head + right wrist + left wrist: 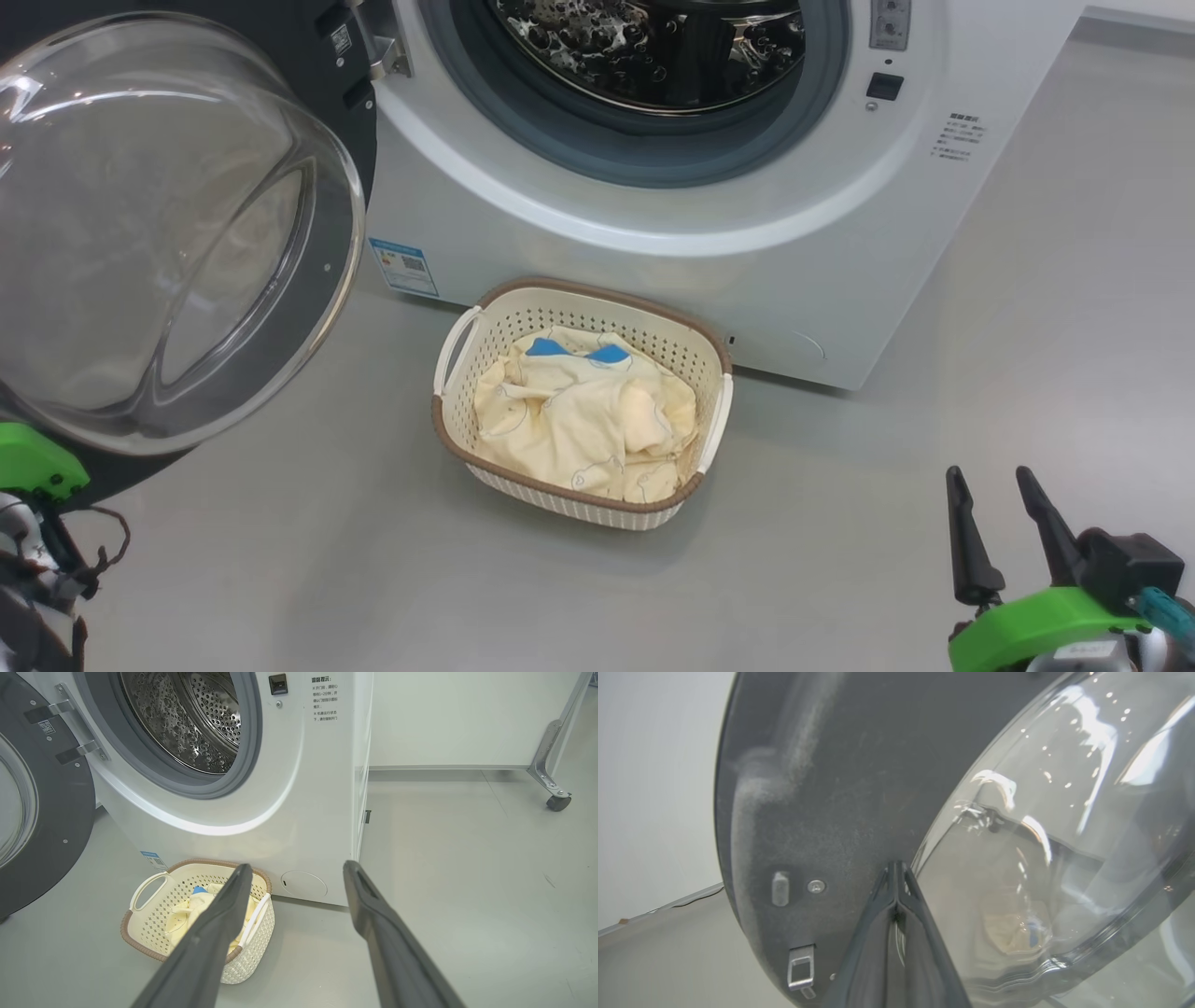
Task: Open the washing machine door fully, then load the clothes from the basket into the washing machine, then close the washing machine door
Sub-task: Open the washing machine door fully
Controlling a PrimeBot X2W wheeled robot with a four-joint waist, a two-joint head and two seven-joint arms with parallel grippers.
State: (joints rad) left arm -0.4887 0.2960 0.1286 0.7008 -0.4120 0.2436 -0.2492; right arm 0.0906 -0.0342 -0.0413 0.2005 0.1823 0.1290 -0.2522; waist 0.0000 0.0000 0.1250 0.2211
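The washing machine door [177,233] stands swung wide, so opening looks done; the clothes [579,420] lie in the basket [597,290] before the washing machine [579,233]; loading and closing are left; the left gripper [895,865] is pinched together, empty, at the door's inner rim; the right gripper [988,476] hangs spread wide, empty.

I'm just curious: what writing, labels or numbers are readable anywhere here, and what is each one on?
"温馨提示:" is the heading of the printed notice on the washing machine front, right of the drum opening.
The lines under that heading are Chinese, too small to read surely.
The blue sticker at the machine's lower corner is too blurred to read.
The small white label on the washing machine door, by the hinge, is too small to read.
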